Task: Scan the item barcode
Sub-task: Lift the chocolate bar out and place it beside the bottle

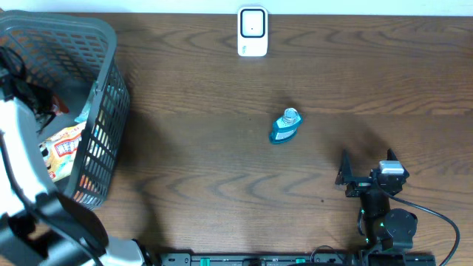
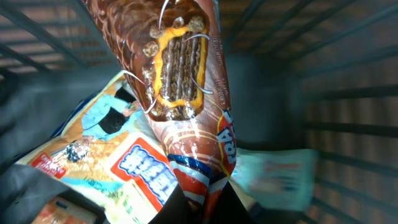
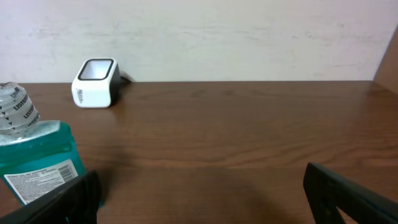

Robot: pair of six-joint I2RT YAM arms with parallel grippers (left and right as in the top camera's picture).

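The brown snack packet (image 2: pixel 186 93), printed with a picture of a chocolate wafer, hangs inside the grey basket (image 1: pixel 103 44) at the left end of the worktop (image 1: pixel 207 170). In the left wrist view its lower, crimped end is pinched in the left claw (image 2: pixel 202 199), whose dark fingers (image 2: pixel 171 208) are clamped together on the wrapper. The packet stretches away from the claw toward the basket's slatted wall.

Beneath and beside it lie other goods: a pale packet (image 2: pixel 124 162) with a blue and red label and a cartoon figure, and a teal packet (image 2: pixel 273 177) just to the right of the claw. From overhead the pale packet (image 1: pixel 63 148) shows against the basket's near wall, and the left arm reaches down into the basket.

The white scanner (image 1: pixel 253 32) stands at the far edge of the worktop, well apart from the basket. A blue mouthwash bottle (image 1: pixel 285 127) with a clear cap lies near the middle of the worktop, between the scanner and the right arm.

The right claw (image 1: pixel 367 162) is held well above the near right part of the worktop, its fingers spread wide apart and holding nothing. Its camera looks past the bottle (image 3: pixel 37 158) toward the scanner (image 3: pixel 95 83).
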